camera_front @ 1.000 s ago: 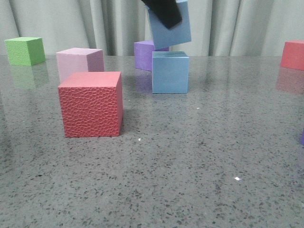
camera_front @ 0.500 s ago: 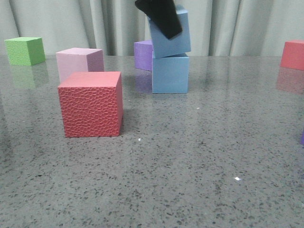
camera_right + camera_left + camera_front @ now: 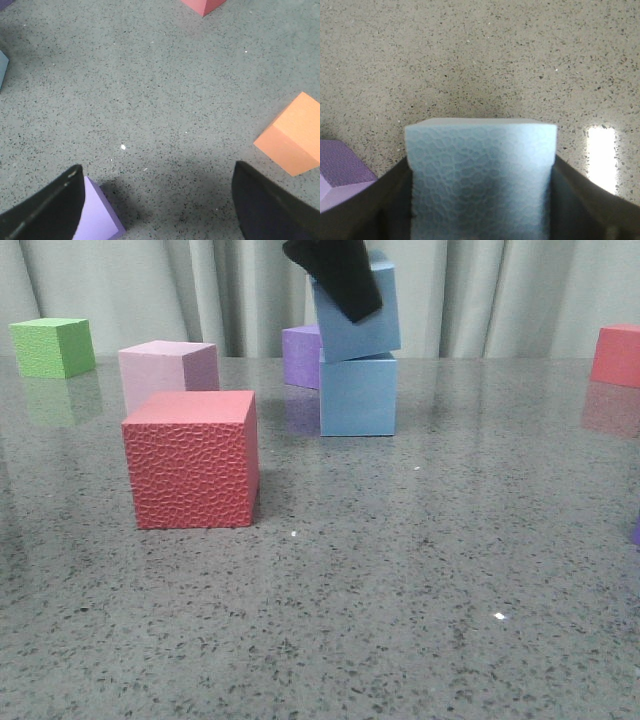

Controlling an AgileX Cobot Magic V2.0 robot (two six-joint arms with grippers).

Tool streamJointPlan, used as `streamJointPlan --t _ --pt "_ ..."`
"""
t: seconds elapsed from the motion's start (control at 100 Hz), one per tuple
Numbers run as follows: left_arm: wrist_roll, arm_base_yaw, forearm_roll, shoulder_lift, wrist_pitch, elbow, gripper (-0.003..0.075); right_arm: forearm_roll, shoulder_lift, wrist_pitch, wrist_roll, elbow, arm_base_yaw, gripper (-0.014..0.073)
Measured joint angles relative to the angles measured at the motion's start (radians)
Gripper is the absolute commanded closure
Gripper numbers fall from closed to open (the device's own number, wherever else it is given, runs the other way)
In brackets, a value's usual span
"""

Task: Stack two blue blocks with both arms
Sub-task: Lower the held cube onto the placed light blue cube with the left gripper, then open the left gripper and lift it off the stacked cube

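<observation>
Blue upper block (image 3: 358, 312) is gripped, tilted, by the left gripper (image 3: 480, 200) on the lower blue block (image 3: 358, 392); released askew, it could topple. Right gripper (image 3: 157, 210) is held open, empty.

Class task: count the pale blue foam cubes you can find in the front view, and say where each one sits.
2. The lower pale blue foam cube stands on the speckled grey table. The upper pale blue foam cube rests tilted on it, held by the left gripper. Others may be hidden.

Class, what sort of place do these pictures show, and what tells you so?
Probably a robot test bench: a speckled grey tabletop, plain curtain behind, and coloured foam cubes such as the red cube.
</observation>
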Motion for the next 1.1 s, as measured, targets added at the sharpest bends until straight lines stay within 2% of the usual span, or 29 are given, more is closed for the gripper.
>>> streamJointPlan --t 0.19,0.3,0.65,1.1 --pt "0.0 0.0 0.002 0.0 0.0 0.0 0.0243 0.0 0.0 0.0 0.0 0.0 0.0 -0.0004" --pt "0.0 0.0 0.011 0.0 0.0 0.0 0.0177 0.0 0.0 0.0 0.0 0.0 0.0 -0.0004" --pt "0.0 0.0 0.013 0.0 0.0 0.0 0.0106 0.0 0.0 0.0 0.0 0.0 0.0 -0.0004" --pt "-0.025 0.0 0.015 -0.04 0.0 0.0 0.0107 0.0 0.0 0.0 0.0 0.0 0.0 -0.0004"
